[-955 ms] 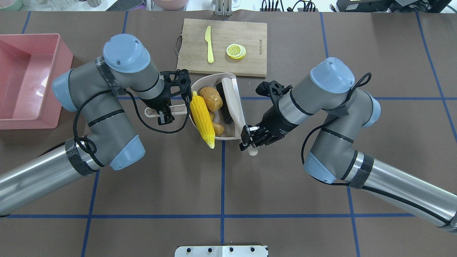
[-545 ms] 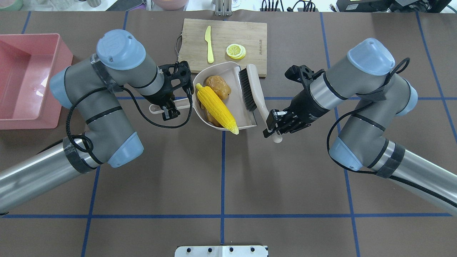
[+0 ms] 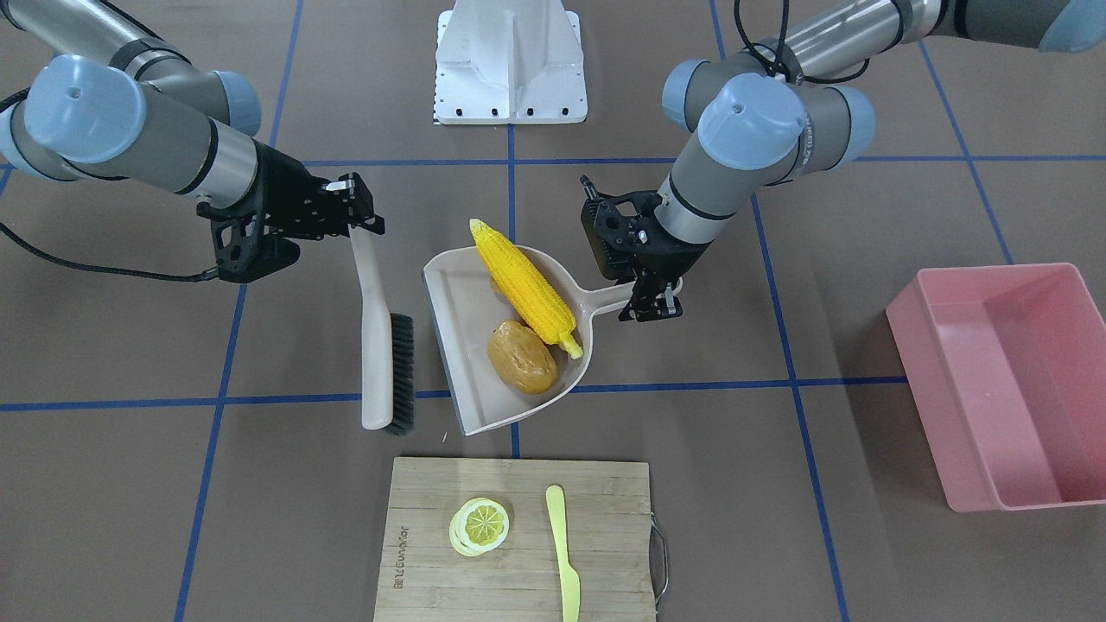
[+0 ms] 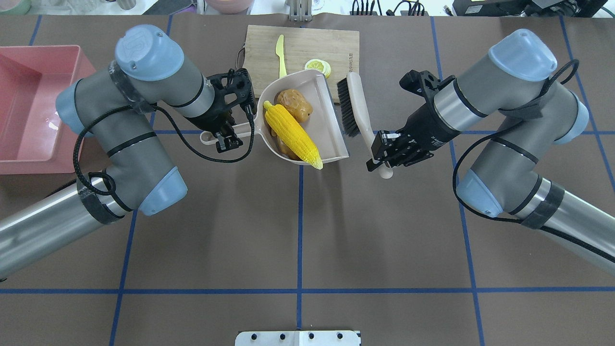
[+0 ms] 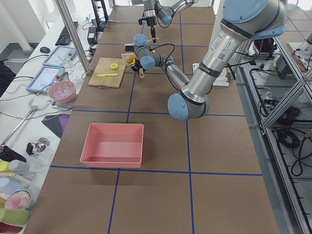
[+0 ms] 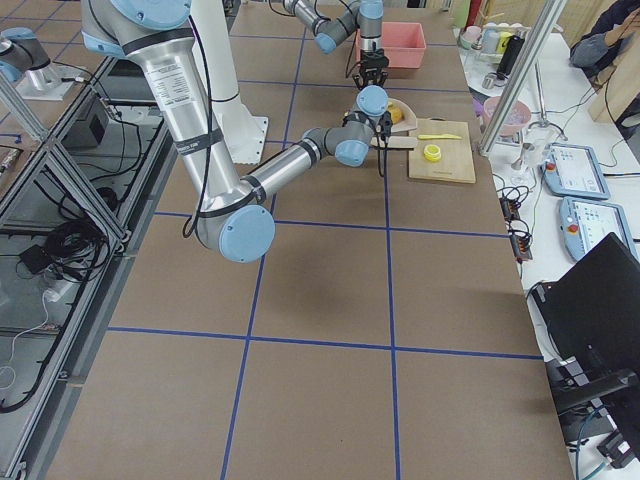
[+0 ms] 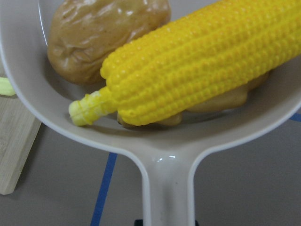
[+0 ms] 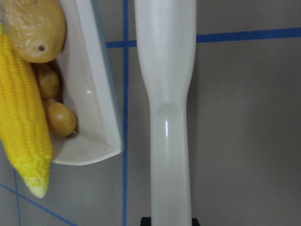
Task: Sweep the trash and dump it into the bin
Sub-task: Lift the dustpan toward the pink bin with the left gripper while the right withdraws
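The beige dustpan (image 4: 326, 129) holds the yellow corn cob (image 4: 293, 137) and the brown potato (image 4: 294, 105). The tan ginger root (image 8: 54, 101) lies mostly hidden under the corn. My left gripper (image 4: 226, 136) is shut on the dustpan handle (image 7: 169, 188); the pan looks raised, its far end over the board's edge. My right gripper (image 4: 384, 156) is shut on the handle of the brush (image 4: 353, 103), to the right of the pan and apart from it. The empty pink bin (image 4: 29, 105) stands at the far left of the table.
A wooden cutting board (image 4: 307, 38) with a pale yellow knife (image 4: 280, 53) and a lemon slice (image 4: 317, 65) lies just beyond the dustpan. The robot's base plate (image 3: 510, 60) is at the near edge. Brown table with blue grid lines all around.
My right gripper has carried the brush out of the dustpan and off to the right. My left gripper has turned and shifted the dustpan toward the board; the corn has swung round inside it.
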